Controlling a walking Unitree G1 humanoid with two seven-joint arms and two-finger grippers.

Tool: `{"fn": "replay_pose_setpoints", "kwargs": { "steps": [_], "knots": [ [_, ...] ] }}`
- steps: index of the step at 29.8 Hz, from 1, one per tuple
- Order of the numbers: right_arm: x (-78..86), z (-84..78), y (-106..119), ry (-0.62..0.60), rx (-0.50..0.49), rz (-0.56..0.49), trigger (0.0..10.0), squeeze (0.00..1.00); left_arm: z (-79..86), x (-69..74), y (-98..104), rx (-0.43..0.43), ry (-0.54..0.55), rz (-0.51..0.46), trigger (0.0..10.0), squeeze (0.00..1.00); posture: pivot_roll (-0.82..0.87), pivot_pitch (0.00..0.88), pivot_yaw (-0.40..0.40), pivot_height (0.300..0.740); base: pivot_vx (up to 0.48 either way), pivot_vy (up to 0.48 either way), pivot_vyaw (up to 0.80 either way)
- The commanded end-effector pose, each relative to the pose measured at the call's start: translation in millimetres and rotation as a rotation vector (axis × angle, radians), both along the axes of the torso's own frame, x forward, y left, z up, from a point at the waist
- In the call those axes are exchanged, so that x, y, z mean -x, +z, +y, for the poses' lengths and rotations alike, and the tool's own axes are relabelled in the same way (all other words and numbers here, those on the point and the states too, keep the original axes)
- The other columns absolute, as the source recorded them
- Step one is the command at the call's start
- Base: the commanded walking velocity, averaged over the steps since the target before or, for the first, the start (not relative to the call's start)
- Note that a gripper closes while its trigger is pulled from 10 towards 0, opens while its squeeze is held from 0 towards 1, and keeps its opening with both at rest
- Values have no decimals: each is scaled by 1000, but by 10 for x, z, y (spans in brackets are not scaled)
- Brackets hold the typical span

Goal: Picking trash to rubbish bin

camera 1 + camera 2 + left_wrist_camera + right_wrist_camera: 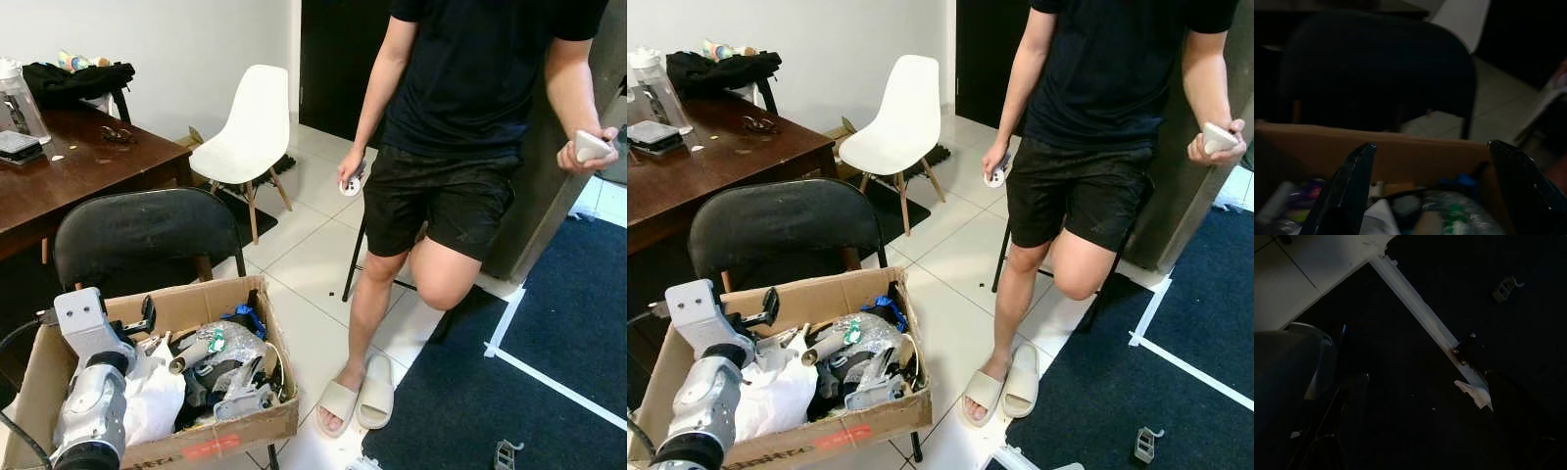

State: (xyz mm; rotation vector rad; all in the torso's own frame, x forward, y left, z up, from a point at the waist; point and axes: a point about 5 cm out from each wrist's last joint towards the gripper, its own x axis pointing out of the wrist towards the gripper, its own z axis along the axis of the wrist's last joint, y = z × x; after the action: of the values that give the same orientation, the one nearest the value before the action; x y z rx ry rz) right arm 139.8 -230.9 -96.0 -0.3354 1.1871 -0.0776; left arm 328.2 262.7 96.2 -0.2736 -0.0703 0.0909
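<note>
Room: white tiled floor point(304, 264), dark carpet point(549, 294) edged with white tape on the robot's right, white wall behind.
Box: cardboard box point(250, 423) on the robot's left, just in front of a black chair point(147, 235).
Trash: the box holds crumpled clear plastic point(227, 341), a white bag point(157, 401), a cardboard tube point(188, 357) and something blue point(243, 317) at the far wall; on the carpet a white scrap point(1474, 394) lies against the tape, and a small grey piece point(506, 456) lies near the bottom edge of the eye views.
Left gripper: left gripper point(1432, 186) is raised over the box's near side, fingers spread wide with nothing between them, pointing toward the far wall and the chair.
Right gripper: right gripper point(1425, 406) hangs low over the carpet in deep shade; fingers apart, holding nothing.
Table: dark wooden table point(69, 176) beyond the chair, with a clear jug point(15, 98) and black cloth point(73, 78) on it.
White chair: white chair point(245, 132) stands by the wall.
Person: a person in black shirt and shorts point(441, 201) and pale slippers point(358, 392) stands near the box, a small white object in each hand.
</note>
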Motion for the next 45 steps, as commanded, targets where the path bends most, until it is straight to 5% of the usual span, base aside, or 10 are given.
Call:
{"fn": "replay_pose_setpoints", "kwargs": {
  "steps": [1,4,10,28,33,38,43,45],
  "knots": [
    [31,37,-19,10,-10,10,10000,0,-32,-9,9,66,-64,-19,10000,0,-112,142,34,740,0,0,0],
    [40,44,-24,10,-11,12,10000,0,-47,17,90,149,-227,-97,10000,0,-113,144,36,740,0,0,0],
    [61,52,-33,10,-14,17,10000,0,-57,95,67,144,-352,-109,10000,0,-108,147,38,740,-166,0,0],
    [92,62,-45,22,-13,26,10000,0,-120,374,-344,136,-512,71,10000,0,-104,153,38,740,-370,0,0],
    [106,71,-51,26,-16,29,10000,0,-124,671,-794,-5,-531,339,10000,0,-103,154,42,740,-189,0,0],
    [112,75,-54,26,-16,31,10000,0,-66,842,-1001,-82,-465,477,10000,0,-103,156,44,740,0,0,0],
    [119,80,-57,28,-17,34,10000,0,-43,1217,-1376,-298,-435,783,10000,0,-101,156,45,740,0,-156,0],
    [119,81,-58,29,-17,34,10000,0,-42,1298,-1440,-332,-430,831,10000,0,-102,156,45,740,0,-456,0]
  ]
}}
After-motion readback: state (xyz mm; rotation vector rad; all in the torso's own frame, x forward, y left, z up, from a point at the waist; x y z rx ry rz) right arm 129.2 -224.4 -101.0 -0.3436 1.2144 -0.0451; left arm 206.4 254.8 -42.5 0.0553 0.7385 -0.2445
